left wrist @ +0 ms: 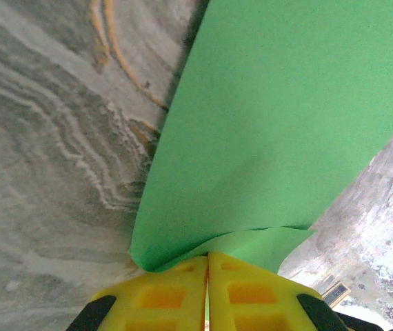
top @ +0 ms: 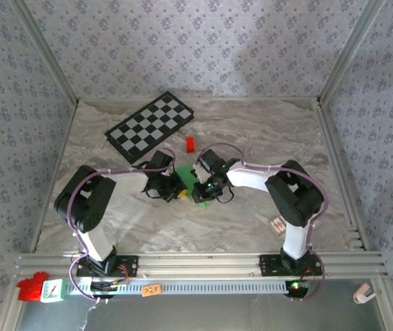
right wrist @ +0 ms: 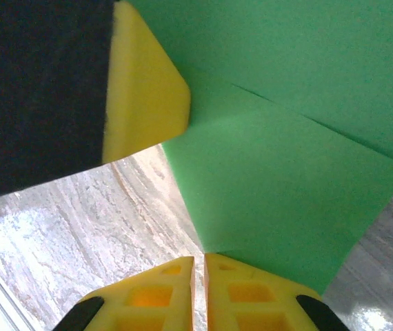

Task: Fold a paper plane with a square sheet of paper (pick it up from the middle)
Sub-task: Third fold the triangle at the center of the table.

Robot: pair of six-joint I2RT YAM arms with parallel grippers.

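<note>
The marbled surface (top: 265, 131) carries a black-and-white checkered board (top: 149, 127) toward its far left corner. Both arms bend inward, and the left gripper (top: 179, 192) and right gripper (top: 205, 193) meet close together over the middle of the surface. Between them is the square sheet of paper (top: 187, 175), bright green and folded into overlapping layers.

In the left wrist view, the left gripper (left wrist: 207, 269) has its yellow jaws pressed together on an edge of the paper (left wrist: 279, 124). In the right wrist view, the right gripper (right wrist: 198, 270) has its jaws open to a slit, just short of a pointed corner of the paper (right wrist: 286, 200).

1 small red block (top: 190, 143) lies just beyond the grippers. 1 small card (top: 276, 224) lies toward the near right corner.
</note>
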